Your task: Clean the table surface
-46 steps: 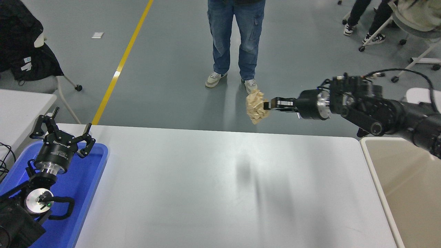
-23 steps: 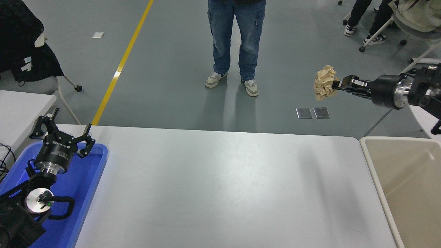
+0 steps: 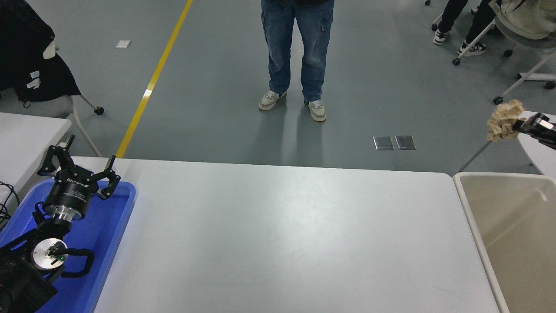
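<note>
- Since a second ago, when wad (image 3: 504, 120) hung over table's far edge mid-width: now swung far right, high above floor beyond bin's (image 3: 480, 243) far rim, near frame edge.
- Right gripper (image 3: 517, 126) mostly cut off by frame, jaws pinching wad at its right side.
- Means wad off table (image 3: 278, 234); likely heading for bin, drop not yet made, wad looks not yet over bin opening.
- Left gripper (image 3: 78, 171) parked lower left over blue tray (image 3: 115, 243), fingers spread, holding nothing, same as before.
- Table white, matte, fills lower middle, between tray at left and bin at right; no debris seen on it, only soft glare.
- Task judged nearly done, only disposal left.
- Grey floor beyond, yellow line (image 3: 152, 80) running away upper left, two metal floor plates (image 3: 394, 142).
- Person (image 3: 297, 56) in jeans standing past far edge; more legs and wheeled chairs upper right; dark jacket on chair upper left; second white table at left edge.
</note>
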Controlling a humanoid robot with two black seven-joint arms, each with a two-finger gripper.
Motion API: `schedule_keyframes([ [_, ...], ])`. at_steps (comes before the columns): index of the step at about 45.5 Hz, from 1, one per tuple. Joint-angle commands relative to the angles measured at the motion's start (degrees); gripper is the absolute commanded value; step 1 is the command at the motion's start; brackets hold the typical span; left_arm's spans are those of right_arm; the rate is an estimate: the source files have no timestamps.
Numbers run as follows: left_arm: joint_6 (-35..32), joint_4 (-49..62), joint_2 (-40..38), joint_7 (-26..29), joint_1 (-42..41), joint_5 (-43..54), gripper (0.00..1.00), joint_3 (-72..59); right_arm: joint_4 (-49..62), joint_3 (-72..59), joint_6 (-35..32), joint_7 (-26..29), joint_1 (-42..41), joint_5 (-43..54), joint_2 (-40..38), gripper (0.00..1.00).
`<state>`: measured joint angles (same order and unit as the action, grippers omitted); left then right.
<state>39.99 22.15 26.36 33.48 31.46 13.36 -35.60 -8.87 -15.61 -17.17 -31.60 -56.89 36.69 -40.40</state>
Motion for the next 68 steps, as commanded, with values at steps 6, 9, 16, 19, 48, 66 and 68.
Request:
schedule_keyframes([
  [6,0.0,0.0,0.0,0.0,0.0,0.0,1.0,0.0,12.0,0.0,0.6,5.0,9.5,-1.7,4.7,0.0],
  [9,0.0,0.0,0.0,0.0,0.0,0.0,1.0,0.0,12.1,0.0,0.6,8.0,10.1,-2.6,4.7,0.0],
  [16,0.0,0.0,0.0,0.0,0.0,0.0,1.0,0.0,12.1,0.0,0.6,14.3,11.4,-4.9,4.9,0.0],
  [19,0.0,0.0,0.0,0.0,0.0,0.0,1.0,0.0,12.1,0.0,0.7,16.6,12.2,-4.9,5.1,0.0],
  [48,0.0,0.0,0.0,0.0,0.0,0.0,1.0,0.0,13.7,0.0,3.9,23.9,18.6,-5.5,11.7,0.0],
  [66,0.0,0.0,0.0,0.0,0.0,0.0,1.0,0.0,13.6,0.0,7.2,23.8,18.7,-5.8,13.9,0.13],
  [68,0.0,0.0,0.0,0.0,0.0,0.0,1.0,0.0,13.6,0.0,8.8,23.8,18.7,-5.8,14.2,0.24],
])
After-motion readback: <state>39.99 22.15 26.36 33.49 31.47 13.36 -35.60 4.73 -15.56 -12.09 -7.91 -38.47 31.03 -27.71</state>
